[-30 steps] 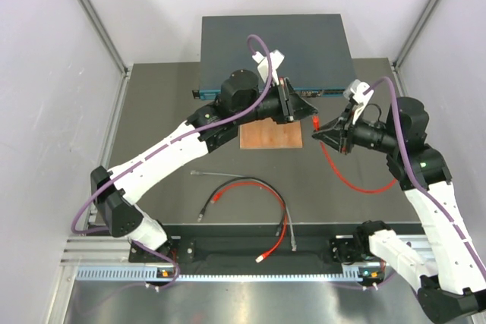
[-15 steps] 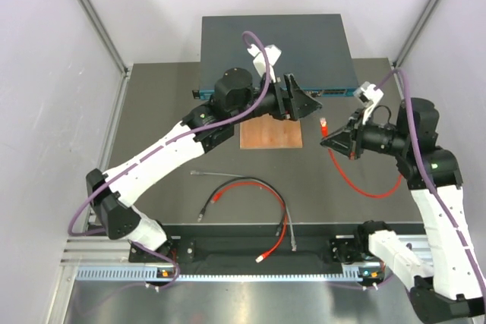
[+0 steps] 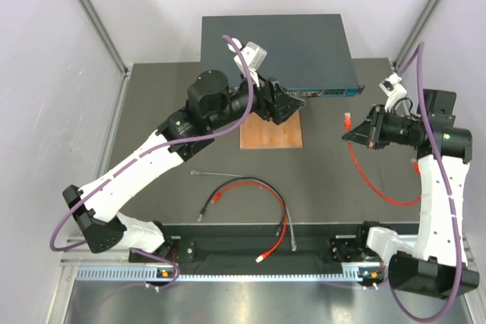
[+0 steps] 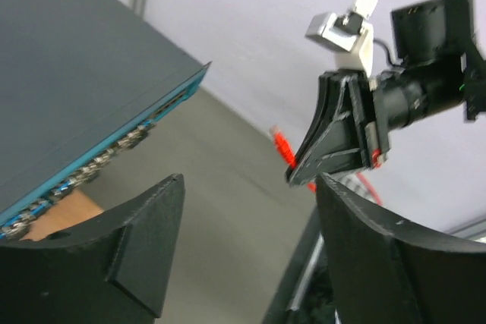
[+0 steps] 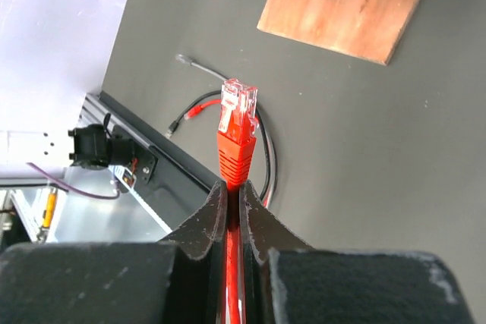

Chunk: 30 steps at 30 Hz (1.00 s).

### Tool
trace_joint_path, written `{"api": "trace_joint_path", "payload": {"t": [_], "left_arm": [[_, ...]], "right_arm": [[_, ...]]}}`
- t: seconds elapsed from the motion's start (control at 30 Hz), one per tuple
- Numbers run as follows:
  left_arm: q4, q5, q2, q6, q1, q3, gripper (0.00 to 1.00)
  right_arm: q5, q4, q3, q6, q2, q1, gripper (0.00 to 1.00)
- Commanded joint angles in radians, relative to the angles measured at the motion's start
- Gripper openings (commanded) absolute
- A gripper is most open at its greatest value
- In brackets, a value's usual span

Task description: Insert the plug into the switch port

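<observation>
R claw (image 5: 234,187) pinching plug (image 5: 237,111) aloft, L claw (image 4: 250,187) spread nr switch (image 3: 277,43)

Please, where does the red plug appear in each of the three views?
Top external: red plug at middle right, in the right pincer.
Left wrist: just right of centre, beside that pincer.
Right wrist: centre, tip pointing up.
Shared landmark: the brown wooden board.
</observation>
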<state>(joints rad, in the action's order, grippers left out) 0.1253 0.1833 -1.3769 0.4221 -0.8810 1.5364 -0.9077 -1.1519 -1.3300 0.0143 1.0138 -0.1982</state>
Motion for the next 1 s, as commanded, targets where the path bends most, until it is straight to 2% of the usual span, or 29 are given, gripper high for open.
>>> {"api": "trace_joint_path", "payload": {"t": [0.0, 0.23, 0.37, 0.5, 0.8, 0.97], "left_arm": [[0.071, -0.048, 0.024, -0.132, 0.002, 0.045, 0.78], [0.143, -0.047, 0.055, -0.223, 0.008, 0.047, 0.89], [0.195, 0.027, 0.044, -0.227, 0.039, 0.073, 0.90], [0.232, 0.154, 0.015, -0.180, 0.117, 0.103, 0.90], [0.229, 0.197, -0.022, -0.151, 0.174, 0.105, 0.89], [0.221, 0.212, -0.042, -0.144, 0.186, 0.111, 0.89]], "right_arm": [[-0.002, -0.035, -0.058, -0.007, 0.035, -0.027, 0.00], [-0.037, -0.054, -0.133, -0.002, 0.155, -0.026, 0.00], [-0.080, -0.051, -0.164, -0.008, 0.221, -0.029, 0.00], [-0.065, -0.060, -0.178, -0.005, 0.265, -0.027, 0.00], [0.068, -0.060, -0.239, 0.004, 0.344, -0.026, 0.00], [0.092, -0.052, -0.244, 0.001, 0.365, 0.003, 0.00]]}}
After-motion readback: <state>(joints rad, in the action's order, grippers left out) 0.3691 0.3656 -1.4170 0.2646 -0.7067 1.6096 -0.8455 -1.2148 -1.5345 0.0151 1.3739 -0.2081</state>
